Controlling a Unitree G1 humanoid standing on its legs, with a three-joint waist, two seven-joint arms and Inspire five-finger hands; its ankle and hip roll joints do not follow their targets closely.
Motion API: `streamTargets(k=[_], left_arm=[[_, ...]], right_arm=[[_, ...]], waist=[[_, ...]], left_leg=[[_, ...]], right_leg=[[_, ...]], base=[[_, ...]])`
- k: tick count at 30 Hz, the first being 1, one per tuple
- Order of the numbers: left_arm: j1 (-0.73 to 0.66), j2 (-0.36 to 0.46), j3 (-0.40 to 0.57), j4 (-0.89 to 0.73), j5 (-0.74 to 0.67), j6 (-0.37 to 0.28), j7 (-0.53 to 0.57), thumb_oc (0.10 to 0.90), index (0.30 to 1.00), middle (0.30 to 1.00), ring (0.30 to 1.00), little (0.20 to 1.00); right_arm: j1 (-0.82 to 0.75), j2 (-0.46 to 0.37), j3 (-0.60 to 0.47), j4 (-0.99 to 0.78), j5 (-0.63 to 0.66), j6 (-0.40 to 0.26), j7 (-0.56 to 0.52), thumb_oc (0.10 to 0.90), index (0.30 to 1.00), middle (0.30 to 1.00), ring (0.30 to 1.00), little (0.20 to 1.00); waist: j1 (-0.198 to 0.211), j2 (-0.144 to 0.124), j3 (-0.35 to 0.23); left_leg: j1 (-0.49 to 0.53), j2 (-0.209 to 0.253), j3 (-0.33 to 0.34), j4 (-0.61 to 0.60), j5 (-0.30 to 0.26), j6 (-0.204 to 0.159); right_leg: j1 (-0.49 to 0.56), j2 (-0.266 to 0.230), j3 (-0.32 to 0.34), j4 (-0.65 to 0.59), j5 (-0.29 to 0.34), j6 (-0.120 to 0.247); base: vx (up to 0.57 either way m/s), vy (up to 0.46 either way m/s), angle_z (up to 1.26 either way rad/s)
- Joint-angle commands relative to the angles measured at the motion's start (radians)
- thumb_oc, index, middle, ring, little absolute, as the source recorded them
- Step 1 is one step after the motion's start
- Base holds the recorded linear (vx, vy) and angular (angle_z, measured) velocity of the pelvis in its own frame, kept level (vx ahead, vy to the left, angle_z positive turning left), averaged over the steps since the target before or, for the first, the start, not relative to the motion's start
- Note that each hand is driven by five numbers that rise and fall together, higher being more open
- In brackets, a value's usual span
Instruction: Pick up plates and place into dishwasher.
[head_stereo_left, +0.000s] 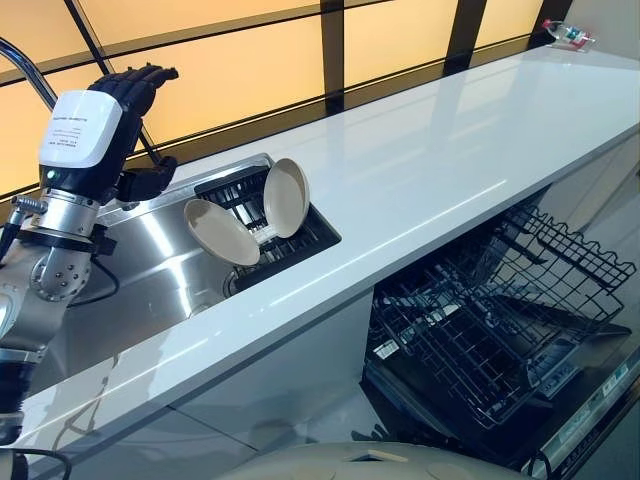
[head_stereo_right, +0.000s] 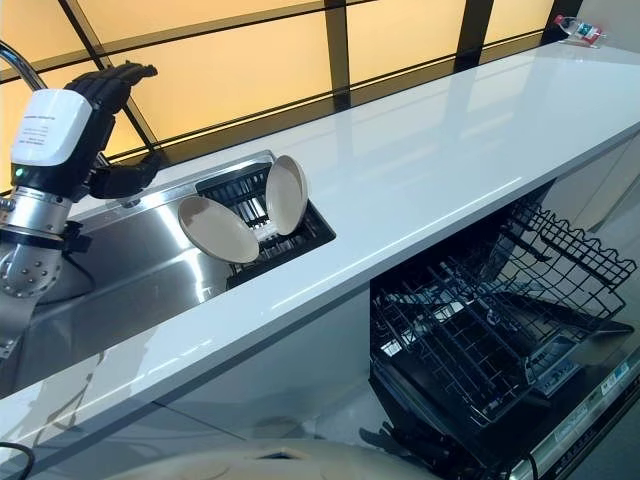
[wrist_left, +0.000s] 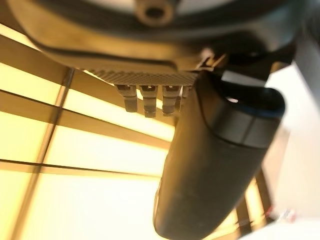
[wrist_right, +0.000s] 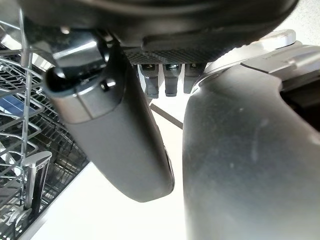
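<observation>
Two beige plates stand on edge in a black drying rack (head_stereo_left: 305, 238) in the steel sink (head_stereo_left: 150, 262): one plate (head_stereo_left: 220, 232) leans left, the other plate (head_stereo_left: 287, 197) stands behind it to the right. My left hand (head_stereo_left: 135, 95) is raised over the sink's back left corner, well apart from the plates, open with fingers straight and holding nothing; its thumb (wrist_left: 215, 170) fills the left wrist view. The dishwasher (head_stereo_left: 560, 400) stands open below the counter on the right, its wire rack (head_stereo_left: 500, 320) pulled out. My right hand (wrist_right: 120, 135) hangs open beside that rack (wrist_right: 20, 125), holding nothing.
A long white counter (head_stereo_left: 450, 160) runs from the sink to the far right, where a small bottle (head_stereo_left: 568, 33) lies. A curved faucet (head_stereo_left: 25, 65) rises behind my left hand. Amber window panels with dark frames back the counter.
</observation>
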Motion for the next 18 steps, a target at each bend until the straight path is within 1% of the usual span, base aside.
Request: streamTargets(k=[1,2,6,9,15,18], left_arm=[[-0.113,0.127,0.080,0.052,0.062,0.043,-0.019,0.800,0.900,0.900,0.900,0.900],[-0.115,0.143,0.071,0.064,0.074,0.052,-0.048,0.800,0.900,0.900,0.900,0.900],[-0.127,0.183,0.040,0.112,0.117,0.052,-0.100,0.800,0.900,0.900,0.900,0.900],[-0.140,0.214,0.011,0.153,0.152,0.034,-0.158,0.800,0.900,0.900,0.900,0.900],[-0.194,0.226,-0.054,0.177,0.154,0.010,-0.219,0.800,0.900,0.900,0.900,0.900],[-0.227,0.225,-0.090,0.186,0.166,0.000,-0.268,0.800,0.900,0.900,0.900,0.900]], right_arm=[[-0.054,0.048,-0.019,0.016,-0.022,0.030,0.059,0.800,0.900,0.900,0.900,0.900],[-0.057,0.042,-0.020,0.013,-0.026,0.035,0.060,0.800,0.900,0.900,0.900,0.900],[-0.062,0.031,-0.021,0.010,-0.032,0.041,0.065,0.800,0.900,0.900,0.900,0.900],[-0.068,0.020,-0.024,0.013,-0.039,0.046,0.069,0.800,0.900,0.900,0.900,0.900],[-0.077,0.009,-0.020,0.015,-0.047,0.056,0.074,0.800,0.900,0.900,0.900,0.900],[-0.081,0.005,-0.019,0.013,-0.055,0.061,0.078,0.800,0.900,0.900,0.900,0.900]], waist=[[0.004,0.013,0.028],[0.003,0.016,0.029],[0.000,0.021,0.029],[-0.002,0.025,0.030],[-0.006,0.026,0.030],[-0.011,0.026,0.031]], left_leg=[[0.047,-0.085,0.071,0.008,-0.125,0.043],[0.047,-0.085,0.072,0.008,-0.124,0.043],[0.047,-0.087,0.073,0.008,-0.124,0.044],[0.047,-0.087,0.075,0.008,-0.123,0.044],[0.050,-0.086,0.077,0.008,-0.123,0.044],[0.049,-0.086,0.079,0.008,-0.123,0.044]], right_leg=[[-0.006,0.042,-0.017,0.009,-0.018,0.021],[-0.006,0.042,-0.018,0.009,-0.017,0.023],[-0.007,0.041,-0.018,0.009,-0.015,0.026],[-0.009,0.040,-0.018,0.009,-0.012,0.029],[-0.008,0.040,-0.017,0.009,-0.010,0.032],[-0.010,0.041,-0.013,0.009,-0.008,0.032]], base=[[0.00,0.000,0.00],[0.00,0.000,0.00],[0.00,0.000,0.00],[0.00,0.000,0.00],[0.00,0.006,0.02],[0.00,0.000,0.00]])
